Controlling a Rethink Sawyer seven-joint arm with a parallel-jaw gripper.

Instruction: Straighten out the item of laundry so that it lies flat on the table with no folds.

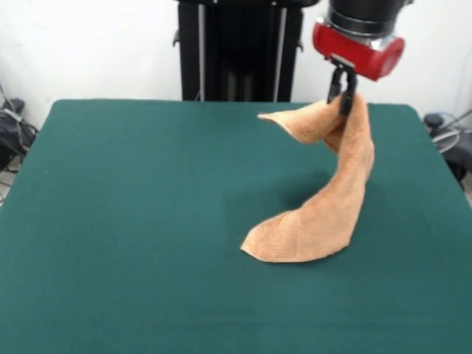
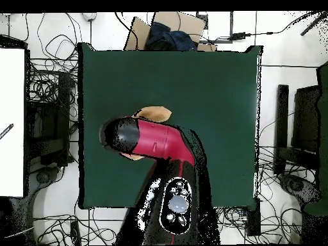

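The light orange-tan towel (image 1: 335, 192) hangs in a long twisted drape from my gripper (image 1: 342, 98), which is shut on its upper part. One corner sticks out to the left of the grip, and the lower end rests folded on the dark green table (image 1: 133, 221). The gripper is raised above the table's far right area in the front view. In the overhead view the red and black arm (image 2: 154, 141) covers the gripper and most of the towel; only small parts of the towel (image 2: 155, 114) show beside it. No tag or stripes show.
The robot's black pedestal (image 1: 240, 48) stands behind the table's far edge. Cables and equipment lie on the floor around the table (image 2: 48, 96). A cardboard box with dark cloth (image 2: 168, 32) sits beyond one table edge in the overhead view.
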